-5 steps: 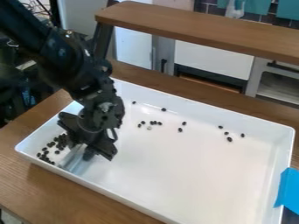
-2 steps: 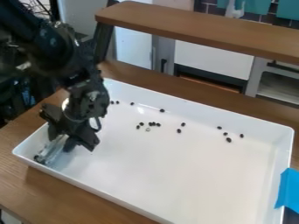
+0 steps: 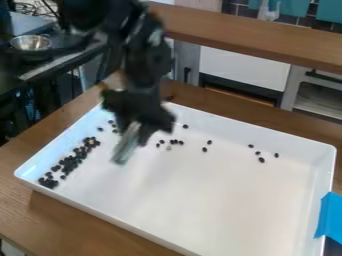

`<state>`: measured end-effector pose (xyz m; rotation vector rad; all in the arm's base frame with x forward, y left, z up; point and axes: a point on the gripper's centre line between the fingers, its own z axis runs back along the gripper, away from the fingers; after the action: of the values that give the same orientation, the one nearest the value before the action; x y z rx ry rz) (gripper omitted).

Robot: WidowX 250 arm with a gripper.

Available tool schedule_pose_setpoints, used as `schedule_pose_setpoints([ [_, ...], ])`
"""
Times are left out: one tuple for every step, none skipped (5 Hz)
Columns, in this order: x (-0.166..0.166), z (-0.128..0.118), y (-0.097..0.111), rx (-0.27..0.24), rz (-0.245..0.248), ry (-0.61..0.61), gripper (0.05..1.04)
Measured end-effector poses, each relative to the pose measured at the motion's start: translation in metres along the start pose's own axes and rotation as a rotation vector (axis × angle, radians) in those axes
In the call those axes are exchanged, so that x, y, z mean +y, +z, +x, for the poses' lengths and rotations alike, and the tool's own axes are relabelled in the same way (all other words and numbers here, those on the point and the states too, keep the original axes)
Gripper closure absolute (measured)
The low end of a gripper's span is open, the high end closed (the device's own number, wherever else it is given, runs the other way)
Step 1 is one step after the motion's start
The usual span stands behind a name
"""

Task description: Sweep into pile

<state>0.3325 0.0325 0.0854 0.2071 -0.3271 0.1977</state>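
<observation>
Dark beans [image 3: 69, 162] gather loosely along the left wall of a white tray [image 3: 200, 200].
From where I stand they look light, hard and apt to roll, better nudged low than pinched; strays [image 3: 174, 142] dot the far half. The gripper [image 3: 141, 122] clasps a pale sweeper [image 3: 124, 150] by its upper end, the sensible hold.

From where I stand, I see a brown wood table [image 3: 73, 230] and a long wood board [image 3: 247, 39] up above its far side. Behind are a white panel [image 3: 240, 69] and dark wall tiles [image 3: 232, 9]. A shiny bowl [image 3: 31, 43] sits off to one side.
</observation>
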Motion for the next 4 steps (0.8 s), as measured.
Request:
schedule_pose_setpoints([
  [-0.055,0.017,0.003,0.022,-0.058,0.002,0.698],
  [-0.108,0.027,0.004,0.055,-0.085,-0.003,0.698],
  [-0.149,0.028,0.008,0.076,-0.089,-0.04,0.698],
  [-0.172,0.026,0.0,0.078,-0.067,-0.064,0.698],
])
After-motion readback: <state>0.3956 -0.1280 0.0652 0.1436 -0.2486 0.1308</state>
